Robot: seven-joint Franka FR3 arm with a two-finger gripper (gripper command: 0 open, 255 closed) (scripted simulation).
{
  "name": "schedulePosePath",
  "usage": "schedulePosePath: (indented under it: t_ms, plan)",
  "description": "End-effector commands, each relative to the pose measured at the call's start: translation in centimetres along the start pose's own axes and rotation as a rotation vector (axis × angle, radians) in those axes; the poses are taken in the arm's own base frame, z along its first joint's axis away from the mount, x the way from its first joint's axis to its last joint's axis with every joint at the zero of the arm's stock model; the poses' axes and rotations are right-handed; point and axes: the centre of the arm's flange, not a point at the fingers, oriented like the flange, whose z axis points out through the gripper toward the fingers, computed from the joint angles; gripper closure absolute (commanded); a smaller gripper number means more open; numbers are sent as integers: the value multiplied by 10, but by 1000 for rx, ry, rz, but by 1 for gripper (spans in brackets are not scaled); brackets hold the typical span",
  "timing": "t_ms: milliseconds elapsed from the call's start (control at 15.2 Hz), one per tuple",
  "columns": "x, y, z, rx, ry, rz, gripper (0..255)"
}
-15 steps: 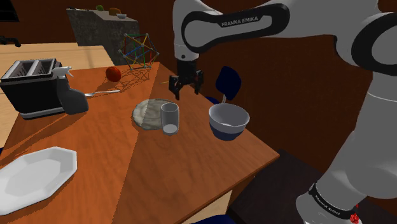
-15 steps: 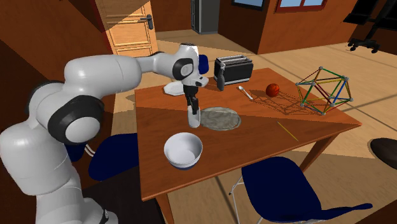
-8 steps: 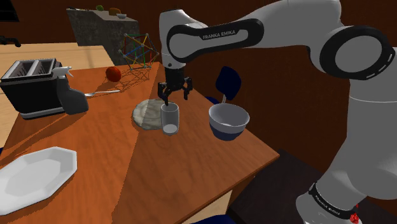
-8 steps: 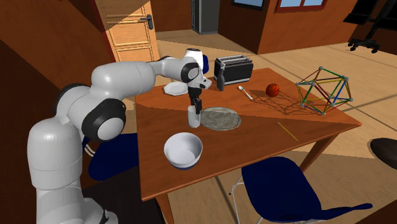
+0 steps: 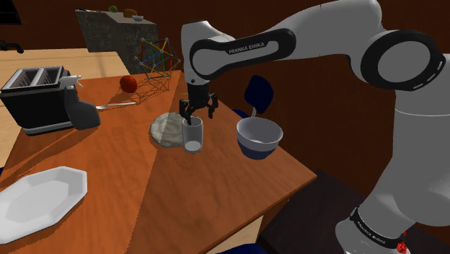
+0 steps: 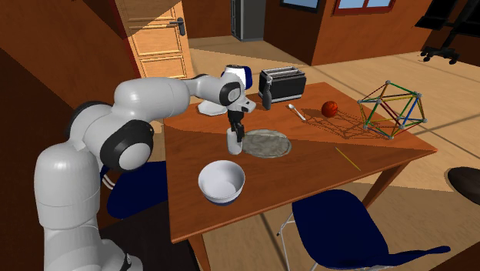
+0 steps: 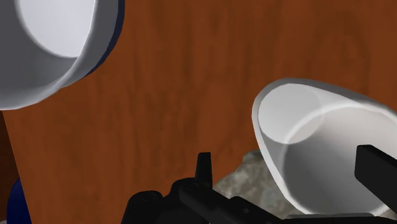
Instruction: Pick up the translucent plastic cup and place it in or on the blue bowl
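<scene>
since our gripper (image 5: 198, 111) is hanging open and empty right over the translucent cup (image 5: 192, 135), we are risking a finger clipping its rim and tipping it. the cup is standing upright, mouth up, long axis vertical, on the edge of the grey mat (image 5: 166, 130), near the blue bowl (image 5: 259, 137)

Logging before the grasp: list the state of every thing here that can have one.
hand: open, down at the cup's rim, holding nothing.
cup: upright, empty, not gripped.
blue bowl: upright, empty.
toaster: upright, slots empty.
white plate: lying flat, empty.
</scene>
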Motion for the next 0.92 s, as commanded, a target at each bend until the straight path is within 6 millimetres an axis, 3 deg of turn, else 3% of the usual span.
schedulePosePath:
  t_ms: [0, 198, 264, 858]
  plan:
    - [0, 0, 0, 0, 0, 0, 0]
    - [0, 0, 0, 0, 0, 0, 0]
    - [0, 0, 0, 0, 0, 0, 255]
    - [0, 0, 0, 0, 0, 0, 255]
